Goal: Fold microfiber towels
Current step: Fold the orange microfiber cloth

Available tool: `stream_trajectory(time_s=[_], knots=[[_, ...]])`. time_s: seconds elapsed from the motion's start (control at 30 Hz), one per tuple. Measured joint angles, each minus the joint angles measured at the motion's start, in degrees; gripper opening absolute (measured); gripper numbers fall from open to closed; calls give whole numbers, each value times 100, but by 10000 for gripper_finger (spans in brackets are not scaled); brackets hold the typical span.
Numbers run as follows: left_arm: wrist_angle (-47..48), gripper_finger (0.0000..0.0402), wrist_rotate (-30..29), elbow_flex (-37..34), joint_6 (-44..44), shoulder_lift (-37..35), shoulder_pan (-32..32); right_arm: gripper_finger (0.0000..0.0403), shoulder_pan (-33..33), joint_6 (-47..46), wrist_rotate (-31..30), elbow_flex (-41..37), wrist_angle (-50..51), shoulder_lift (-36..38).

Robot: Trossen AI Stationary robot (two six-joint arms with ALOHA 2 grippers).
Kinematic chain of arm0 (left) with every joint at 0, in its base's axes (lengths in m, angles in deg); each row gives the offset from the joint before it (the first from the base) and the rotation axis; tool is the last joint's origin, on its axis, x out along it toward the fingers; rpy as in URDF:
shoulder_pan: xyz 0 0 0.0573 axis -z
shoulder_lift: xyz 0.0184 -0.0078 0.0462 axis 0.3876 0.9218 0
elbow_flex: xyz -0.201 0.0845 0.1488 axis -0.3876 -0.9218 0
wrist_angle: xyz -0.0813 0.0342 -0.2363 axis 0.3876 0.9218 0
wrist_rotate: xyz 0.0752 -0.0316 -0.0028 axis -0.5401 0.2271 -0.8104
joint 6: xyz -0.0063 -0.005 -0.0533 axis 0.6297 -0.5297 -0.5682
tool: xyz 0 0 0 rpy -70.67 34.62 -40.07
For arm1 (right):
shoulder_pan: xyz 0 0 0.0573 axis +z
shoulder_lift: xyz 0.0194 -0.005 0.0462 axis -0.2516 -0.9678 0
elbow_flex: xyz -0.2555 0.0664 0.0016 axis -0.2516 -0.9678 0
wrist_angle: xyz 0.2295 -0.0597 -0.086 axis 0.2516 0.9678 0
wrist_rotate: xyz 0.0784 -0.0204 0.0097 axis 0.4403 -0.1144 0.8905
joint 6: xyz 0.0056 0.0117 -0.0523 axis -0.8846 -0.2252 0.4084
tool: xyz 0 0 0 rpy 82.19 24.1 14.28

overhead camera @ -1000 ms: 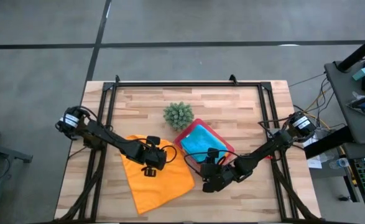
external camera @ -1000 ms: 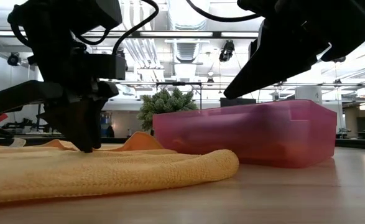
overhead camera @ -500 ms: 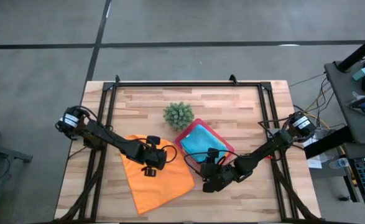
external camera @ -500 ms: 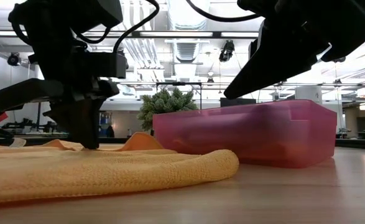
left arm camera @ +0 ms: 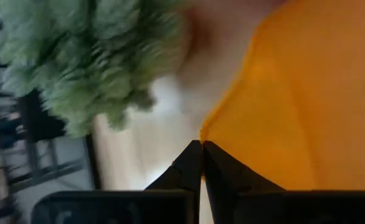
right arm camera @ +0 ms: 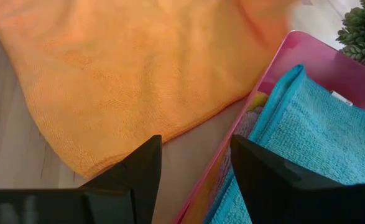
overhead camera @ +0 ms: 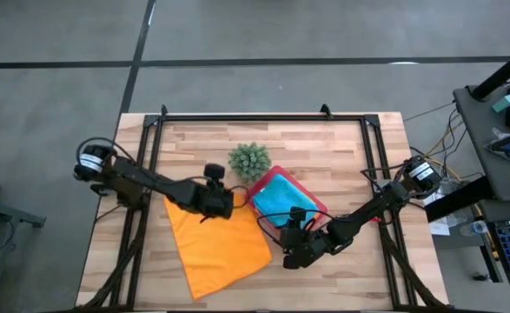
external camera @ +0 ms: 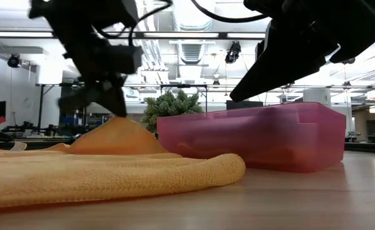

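An orange microfiber towel (overhead camera: pixel 218 248) lies spread on the table's near left half. My left gripper (overhead camera: pixel 223 202) is shut on its far edge, close to the spiky green plant (overhead camera: pixel 248 161). A light blue towel (overhead camera: pixel 281 193) lies folded in the pink tray (overhead camera: pixel 311 202). My right gripper (right arm camera: pixel 194 155) hovers open above the table by the tray's near corner. Nothing is between its fingers, and the orange towel's right edge (right arm camera: pixel 107 155) lies below them. My left gripper pinches the orange towel's far edge by its far right corner (left arm camera: pixel 208 129) between its two shut fingers. The fingers slant down from the table's left. That part of the cloth rises in a peak (external camera: pixel 118 128) to the fingers; the rest of the towel (external camera: pixel 98 176) lies on the table.
The pink tray stands right of the orange towel at mid table, with the plant just beyond its far left corner. Black frame rails (overhead camera: pixel 263 116) run along the table's far, left and right sides. Bare wood (overhead camera: pixel 359 287) shows at the near right.
My left gripper has gone up and toward the table's far edge and the plant, turning as it went. It has drawn the orange towel's far edge up from the table into a peak. The towel's near part has stayed flat.
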Motion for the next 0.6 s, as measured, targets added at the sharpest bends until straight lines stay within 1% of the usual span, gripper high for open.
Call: stream_trajectory(time_s=[0.13,0.23,0.33,0.5,0.6], knots=[[8,0,-63,-69,424,53,-476,183,0,0,0,0,5,0],[-16,0,-65,-184,468,88,-791,183,0,0,0,0,11,0],[-348,0,-86,-322,599,88,-1028,183,0,22,0,0,9,0],[-900,0,-95,-387,1222,88,-1152,183,0,38,0,0,12,0],[-1054,1,-91,-387,1619,88,-1181,183,0,37,0,0,11,0]])
